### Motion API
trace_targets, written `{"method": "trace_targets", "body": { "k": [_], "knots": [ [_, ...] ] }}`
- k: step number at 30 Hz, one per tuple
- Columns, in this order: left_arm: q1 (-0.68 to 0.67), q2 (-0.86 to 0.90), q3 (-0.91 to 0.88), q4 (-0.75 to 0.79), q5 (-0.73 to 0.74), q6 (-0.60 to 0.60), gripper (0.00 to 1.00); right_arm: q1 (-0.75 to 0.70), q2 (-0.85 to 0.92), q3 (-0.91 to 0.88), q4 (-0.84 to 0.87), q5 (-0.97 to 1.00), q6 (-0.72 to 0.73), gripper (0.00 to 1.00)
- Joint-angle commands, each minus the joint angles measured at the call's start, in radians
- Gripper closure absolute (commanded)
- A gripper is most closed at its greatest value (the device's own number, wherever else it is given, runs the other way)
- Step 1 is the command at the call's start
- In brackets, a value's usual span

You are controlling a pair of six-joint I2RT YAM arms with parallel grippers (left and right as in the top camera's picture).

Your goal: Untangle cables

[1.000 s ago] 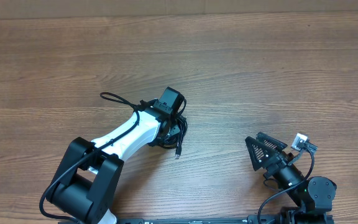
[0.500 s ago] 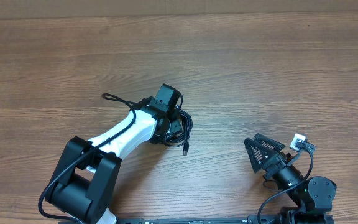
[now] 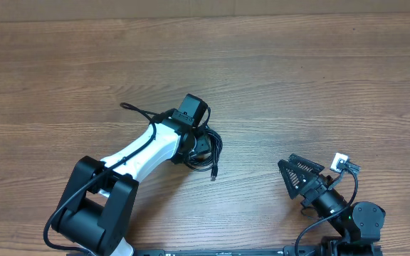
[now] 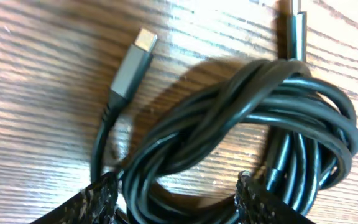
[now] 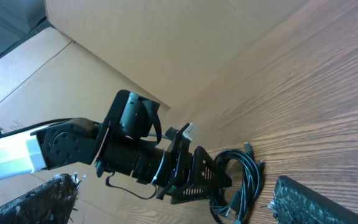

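The cables (image 3: 212,147) lie as one black coiled bundle on the wooden table, just right of my left gripper (image 3: 196,146). In the left wrist view the cables (image 4: 241,106) fill the frame. A grey plug (image 4: 132,62) points up and slightly right, and a second plug (image 4: 296,25) sits at the top. My left gripper (image 4: 176,202) straddles several strands; they lie against the left finger, with a gap to the right one. My right gripper (image 3: 285,179) stands wide open, apart from the bundle. Its wrist view shows the cables (image 5: 241,180) beside the left gripper (image 5: 197,177).
A thicker black wire of the left arm (image 3: 130,110) loops over the table to the upper left of the bundle. Cardboard (image 3: 191,7) borders the far edge of the table. The right arm's base (image 3: 361,220) sits at the near right corner.
The bundle's loops have spread to the right and the loose plug has slid right. The left jaws have parted a little. The right arm has barely moved.
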Motion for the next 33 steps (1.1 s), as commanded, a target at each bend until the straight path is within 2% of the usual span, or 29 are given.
{"method": "trace_targets", "body": {
  "k": [1,7,9,14,21,23,24,25,28,31,33],
  "knots": [
    [-0.002,0.006,0.023,-0.004,-0.056,0.081,0.39,-0.003,-0.01,-0.01,0.003,-0.008,0.003,0.0],
    [-0.002,0.006,0.023,-0.008,-0.066,0.164,0.41,-0.003,-0.01,-0.01,0.002,-0.01,0.003,0.0],
    [-0.005,0.006,0.023,-0.01,-0.093,0.177,0.44,-0.003,-0.01,-0.01,0.002,-0.01,0.003,0.0],
    [-0.012,0.024,0.021,0.006,-0.081,0.174,0.53,-0.003,-0.01,-0.01,0.002,-0.022,0.003,0.0],
    [-0.04,0.087,0.021,0.043,-0.047,0.151,0.56,-0.003,-0.01,-0.01,0.003,-0.045,0.004,0.0],
    [-0.042,0.09,0.021,0.048,-0.047,0.151,0.65,-0.003,-0.01,-0.01,0.003,-0.06,0.003,0.0],
    [-0.042,0.09,0.022,0.047,-0.047,0.152,0.78,-0.003,-0.01,-0.01,0.003,-0.064,0.003,0.0],
    [-0.041,0.09,0.023,0.046,-0.047,0.153,0.95,-0.003,-0.01,-0.01,0.002,-0.066,0.003,0.0],
    [-0.026,0.078,0.047,0.03,-0.045,0.153,0.96,-0.003,-0.01,-0.01,-0.001,-0.098,-0.063,0.0],
    [0.0,0.034,0.135,-0.069,-0.054,0.167,0.96,-0.003,-0.007,-0.01,-0.016,-0.159,-0.243,0.0],
    [0.012,0.001,0.19,-0.122,-0.059,0.2,0.96,-0.003,0.003,-0.01,-0.015,-0.157,-0.246,0.0]
  ]
}}
